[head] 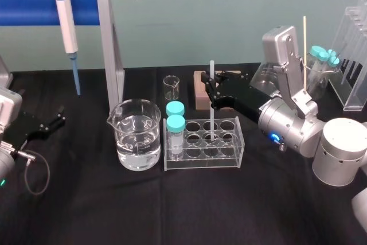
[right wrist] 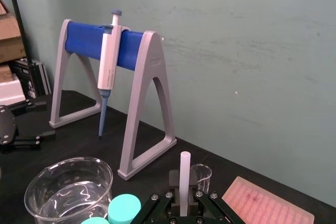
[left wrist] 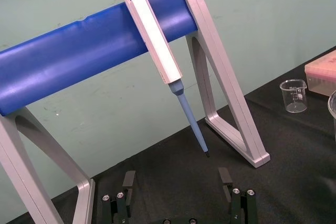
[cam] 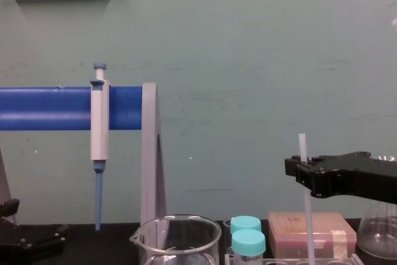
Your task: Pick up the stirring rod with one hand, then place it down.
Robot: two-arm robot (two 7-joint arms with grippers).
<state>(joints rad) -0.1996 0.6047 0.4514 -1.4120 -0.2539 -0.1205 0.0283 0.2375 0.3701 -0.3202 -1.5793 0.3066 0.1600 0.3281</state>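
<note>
Head view is showing the right gripper [head: 211, 92] pinching the stirring rod [head: 211, 74] upright over the clear test tube rack [head: 229, 159], with the rod's lower end down among the rack's middle holes. Two teal-capped tubes [head: 175, 120] are standing at the rack's nine o'clock end, and a water-filled beaker [head: 136, 136] is sitting just beside them, further toward nine o'clock. A small empty beaker [head: 171, 87] and a pink tip box [head: 200, 93] are standing at twelve o'clock, behind the gripper. The left gripper [head: 50, 123] is lying parked far out at nine o'clock. Left wrist view is showing its fingers [left wrist: 128, 179] spread wide, facing the pipette [left wrist: 157, 40] hanging on the blue-barred stand [left wrist: 73, 56]. Chest view is showing the rod's top poking above the black jaws.
</note>
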